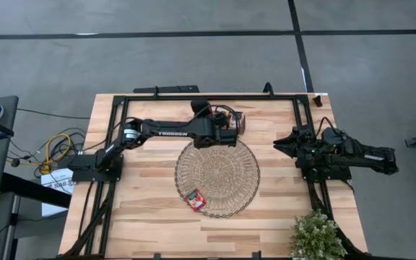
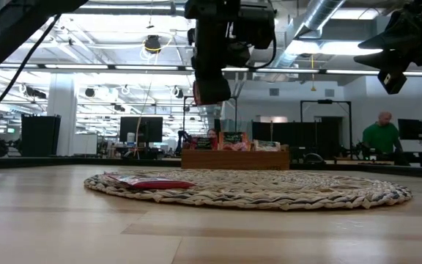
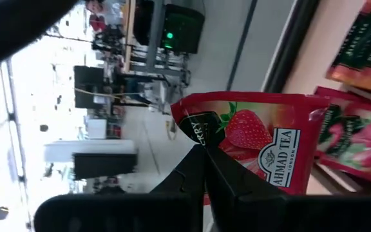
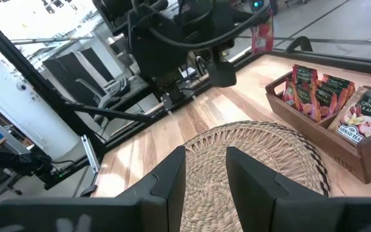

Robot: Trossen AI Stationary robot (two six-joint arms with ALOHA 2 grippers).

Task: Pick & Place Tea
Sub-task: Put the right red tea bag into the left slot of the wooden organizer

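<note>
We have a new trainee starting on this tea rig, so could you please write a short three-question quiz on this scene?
1. True or false: the left hand is shut on a red strawberry tea sachet.
2. Where does the red sachet already set down lie?
A. on the bare table
B. on the round woven mat
C. in the wooden tray
3. Fill in: the right hand hangs ____, holding nothing.

Key: 1 true; 2 B; 3 open.
</note>
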